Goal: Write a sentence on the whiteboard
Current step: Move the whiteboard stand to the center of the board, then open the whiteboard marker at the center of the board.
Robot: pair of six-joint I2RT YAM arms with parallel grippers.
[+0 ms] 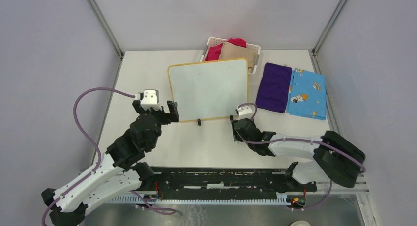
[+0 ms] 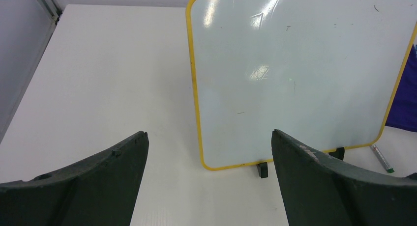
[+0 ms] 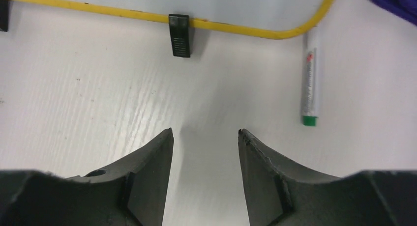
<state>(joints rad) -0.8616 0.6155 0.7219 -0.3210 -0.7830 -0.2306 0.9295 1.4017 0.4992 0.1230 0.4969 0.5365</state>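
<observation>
While the board (image 1: 209, 88) stands in the middle of the surface (image 1: 147, 73), the left fingers (image 2: 98, 182) spread wide by its left edge, the right fingers (image 3: 147, 177) part narrowly before its near right corner, a marker (image 3: 309, 83) just beside that corner

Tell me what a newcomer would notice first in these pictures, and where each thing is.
The whiteboard with its yellow frame sits mid-table, with no words on it. To its right lie a purple cloth and a blue patterned cloth. A green-tipped marker lies by the board's near right corner, ahead of the open right gripper.
</observation>
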